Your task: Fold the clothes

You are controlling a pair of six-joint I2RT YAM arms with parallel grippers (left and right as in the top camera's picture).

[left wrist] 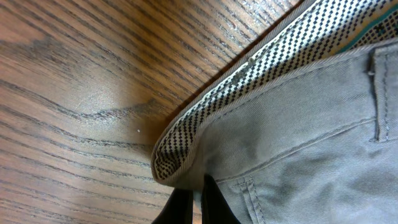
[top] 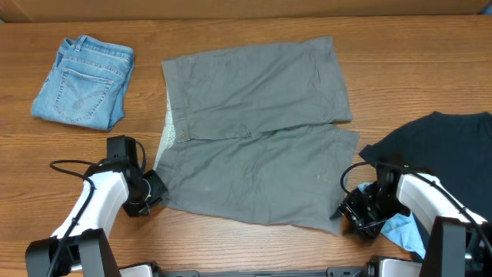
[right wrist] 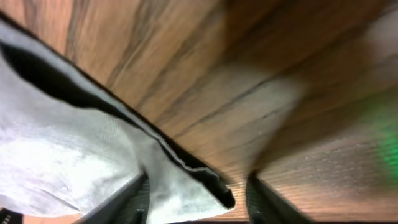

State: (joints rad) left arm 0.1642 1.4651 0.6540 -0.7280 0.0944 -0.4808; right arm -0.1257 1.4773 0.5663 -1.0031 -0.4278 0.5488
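Observation:
The grey shorts lie spread flat in the middle of the table, with the pale dotted waistband to the left and the legs to the right. My left gripper is at the near waistband corner. In the left wrist view its fingers are shut on that corner of the shorts. My right gripper is at the near leg's hem corner. In the right wrist view its fingers are apart, and the hem corner of the shorts lies between them on the wood.
Folded light-blue jeans lie at the back left. A dark navy shirt lies at the right edge, beside the right arm. A pale blue cloth shows under that arm. The table is wood.

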